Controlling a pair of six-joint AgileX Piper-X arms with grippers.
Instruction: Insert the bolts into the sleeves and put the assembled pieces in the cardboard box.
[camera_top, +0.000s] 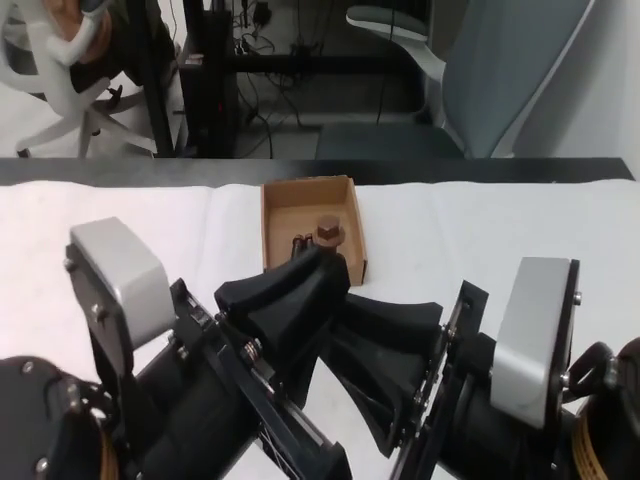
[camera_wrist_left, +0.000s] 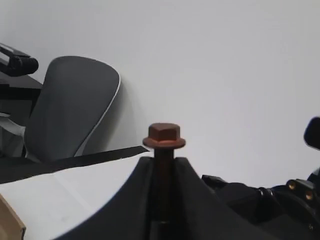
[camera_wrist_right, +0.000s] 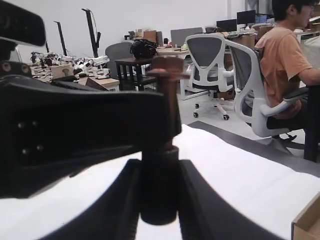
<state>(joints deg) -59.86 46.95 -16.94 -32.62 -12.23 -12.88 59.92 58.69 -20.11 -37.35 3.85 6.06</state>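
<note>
Bolt (camera_wrist_left: 164, 137): upright, hexagonal flanged head on top, rust-brown. Its shank runs straight down between the two fingers (camera_wrist_left: 135, 200) of the left gripper (camera_wrist_left: 163, 165), which is clamped on it just below the head.

Sleeve (camera_wrist_right: 159, 185): dark, upright, directly under the bolt (camera_wrist_right: 169, 90) and in line with it. The lower end of the shank meets the top of the sleeve; how far it has entered, cannot tell. The right gripper (camera_wrist_right: 160, 167) is closed on the sleeve, one finger on each side. The left gripper (camera_wrist_right: 100, 130) crosses just above it, so the two tools sit stacked and close together.

High view: both arms come in from the near edge and meet at the middle of the bench. The left gripper (camera_top: 315, 265) points up and forward, with the bolt head (camera_top: 328, 231) showing just above its tip. The right gripper (camera_top: 350, 310) sits beside and below it.

Cardboard box (camera_top: 275, 225): open-topped, on the white cloth (camera_top: 500, 220), just beyond the grippers. Small dark pieces (camera_top: 300, 243) lie on its floor; too small to tell what they are.
</note>
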